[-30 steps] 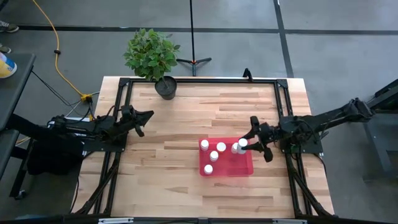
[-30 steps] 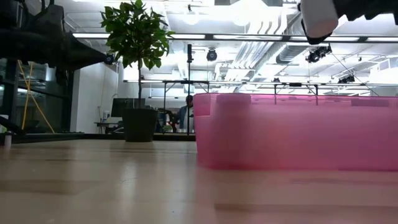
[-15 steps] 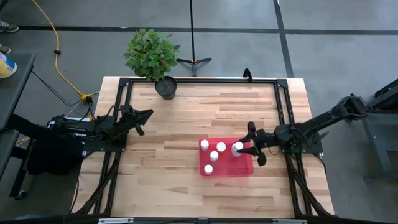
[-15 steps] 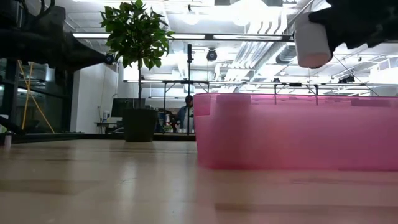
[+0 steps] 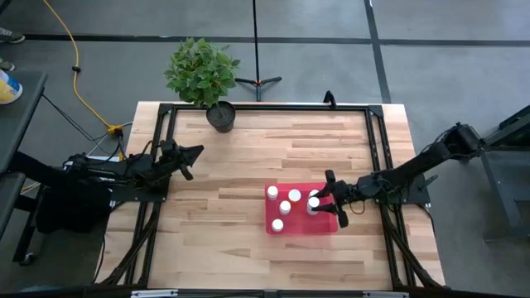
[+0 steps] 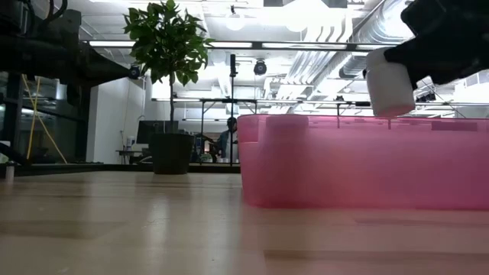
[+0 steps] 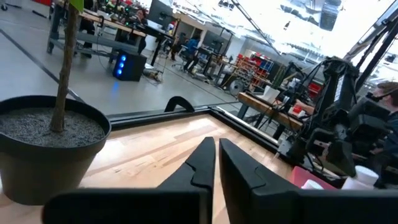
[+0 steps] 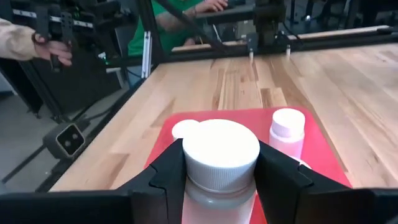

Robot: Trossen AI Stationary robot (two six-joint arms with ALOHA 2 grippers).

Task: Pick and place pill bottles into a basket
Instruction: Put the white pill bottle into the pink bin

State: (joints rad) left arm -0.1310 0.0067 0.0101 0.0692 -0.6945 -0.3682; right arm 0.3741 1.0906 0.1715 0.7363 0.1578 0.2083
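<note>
A: Left gripper [image 5: 192, 152]?
B: At nine o'clock above the surface [image 5: 248, 157], fingers shut, empty.
A: Right gripper [image 5: 325, 199]?
B: Fingers clamp a pill bottle [image 8: 221, 163] below its cap, over the basket [image 5: 325, 223] at four o'clock. Probably light, rigid, slippery.

The table [image 5: 240, 165] is pale, matt wood laid in long planks with visible grain. The basket [image 6: 428, 172] in the lower right is translucent red plastic, smooth and slightly frosted. The pill bottle [image 8: 221, 165] is white plastic with a ribbed matt cap. The fingers [image 8: 280, 177] beside it look matt black plastic. The plant pot [image 7: 43, 149] is dark, matt, holding gritty soil.
</note>
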